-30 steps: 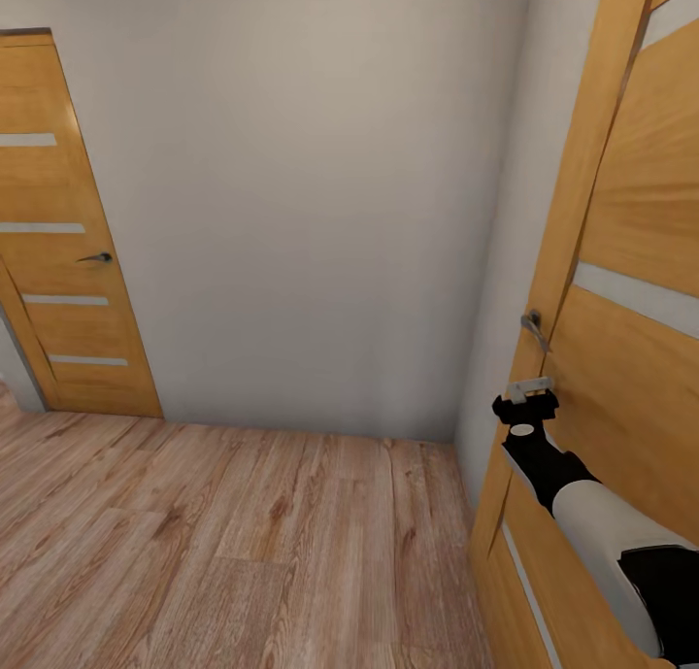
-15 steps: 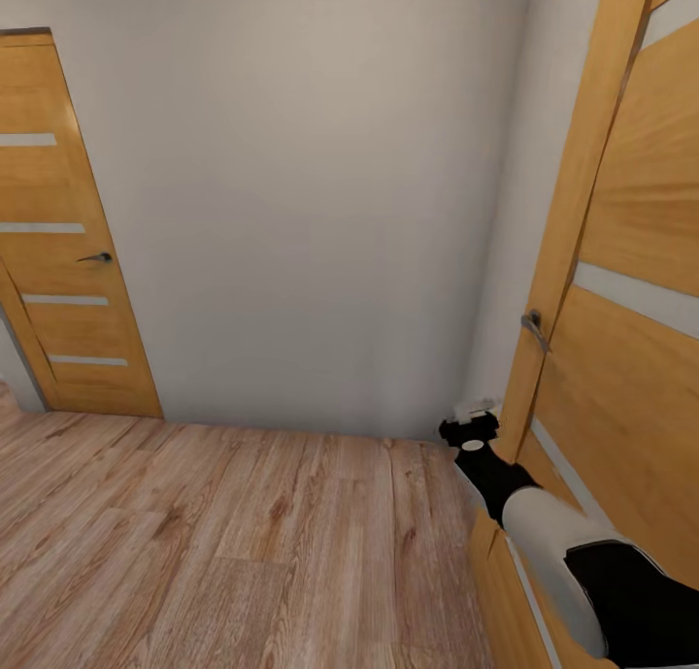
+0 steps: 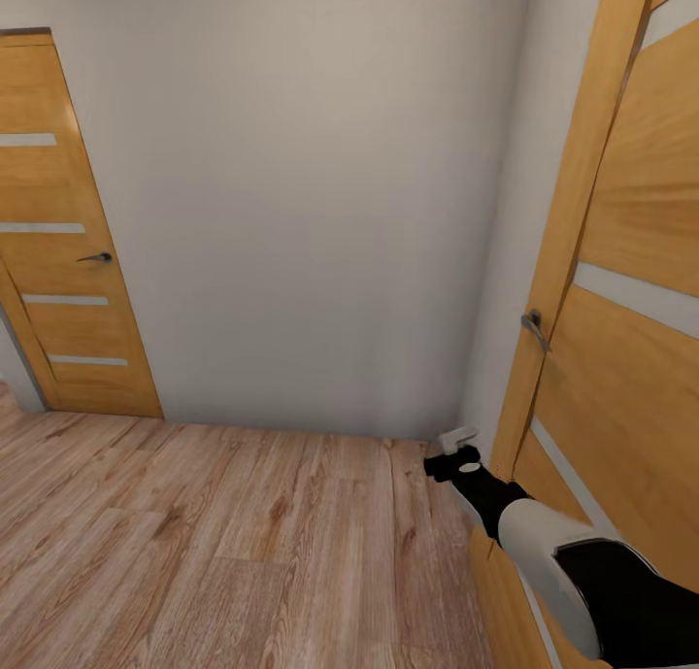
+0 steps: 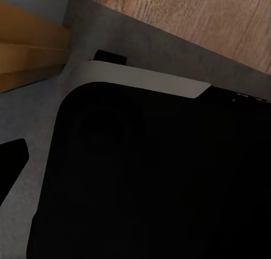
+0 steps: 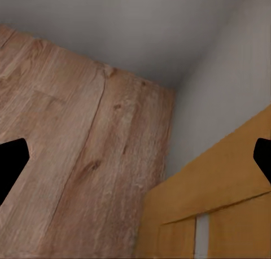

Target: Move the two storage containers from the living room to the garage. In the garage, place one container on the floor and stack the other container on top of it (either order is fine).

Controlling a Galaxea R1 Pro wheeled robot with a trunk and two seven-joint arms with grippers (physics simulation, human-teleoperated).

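Note:
The two storage containers are out of view. I face a hallway corner with a pale wall and light wood plank floor (image 3: 223,543). My right gripper (image 3: 456,443) hangs low beside the edge of the orange door (image 3: 621,378) on the right, below its metal handle (image 3: 532,327). It is open and holds nothing; in the right wrist view its dark fingertips (image 5: 11,166) stand far apart over the floor and the door's bottom. In the left wrist view one dark fingertip (image 4: 11,166) sits at the picture's edge, against my own black and white body (image 4: 152,180).
A second orange door (image 3: 58,232) with glass slits and a handle stands shut at the left. The pale wall (image 3: 311,193) closes the way ahead. The right door stands close beside my right arm. Open plank floor spreads to the left.
My right arm has dropped down and to the left, from just under the right door's handle to near the floor by the door's edge. The camera has not moved.

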